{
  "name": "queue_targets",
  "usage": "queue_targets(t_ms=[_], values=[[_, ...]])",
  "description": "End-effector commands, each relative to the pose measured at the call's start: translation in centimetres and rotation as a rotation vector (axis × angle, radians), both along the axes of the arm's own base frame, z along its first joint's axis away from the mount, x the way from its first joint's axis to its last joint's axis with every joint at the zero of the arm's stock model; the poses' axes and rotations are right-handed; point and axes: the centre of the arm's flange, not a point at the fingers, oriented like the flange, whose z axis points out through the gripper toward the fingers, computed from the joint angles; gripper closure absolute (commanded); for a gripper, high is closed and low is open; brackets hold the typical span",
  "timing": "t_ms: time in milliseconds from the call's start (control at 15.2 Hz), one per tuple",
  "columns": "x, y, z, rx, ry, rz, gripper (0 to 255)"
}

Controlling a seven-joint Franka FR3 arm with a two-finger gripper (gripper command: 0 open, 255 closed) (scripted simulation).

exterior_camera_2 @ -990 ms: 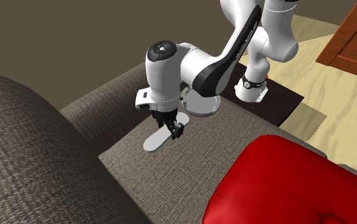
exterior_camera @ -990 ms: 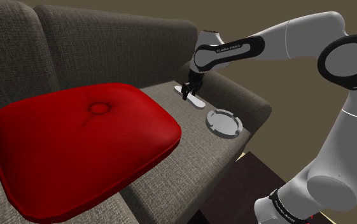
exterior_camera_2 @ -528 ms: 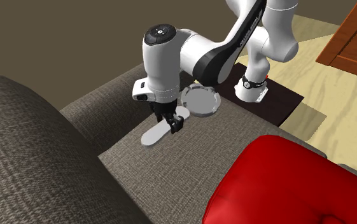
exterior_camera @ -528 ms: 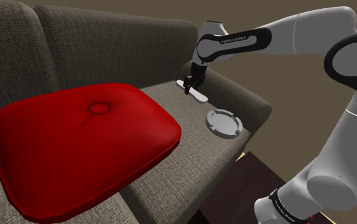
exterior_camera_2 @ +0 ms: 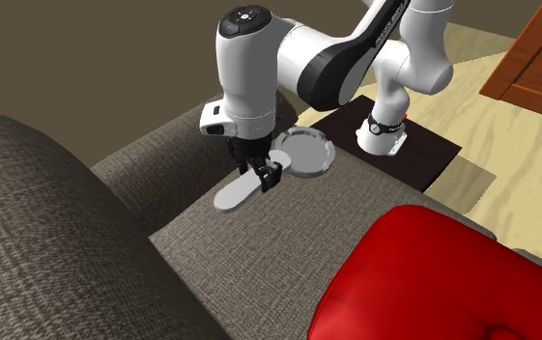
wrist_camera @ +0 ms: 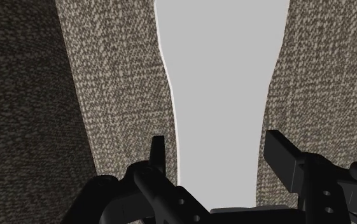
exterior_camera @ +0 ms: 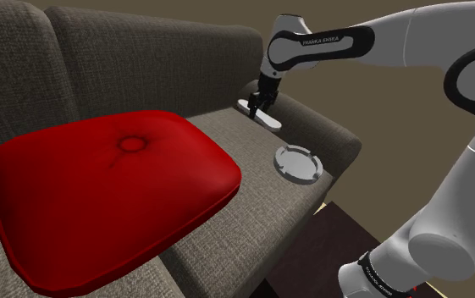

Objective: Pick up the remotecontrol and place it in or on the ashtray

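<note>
Wrist view: gripper [wrist_camera: 217, 140] pinches remote [wrist_camera: 221, 76] by its edges.
Grip looks off-centre; the long end could droop or slip out before the ashtray [exterior_camera: 297, 162], near the gripper.

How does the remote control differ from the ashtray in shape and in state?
The remote control is long and narrow; the ashtray is round with a notched rim. The remote control is clasped by the jaws of the gripper; the ashtray lies free on the sofa seat. Both are plain pale grey.
</note>
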Motion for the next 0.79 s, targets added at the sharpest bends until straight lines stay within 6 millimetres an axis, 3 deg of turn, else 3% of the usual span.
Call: queue_targets(t_ms=[0, 726], values=[[-1.9, -0.7, 0.3, 0.000, 0.000, 0.000, 255], [-15.7, -5.2, 0.6, 0.000, 0.000, 0.000, 255]])
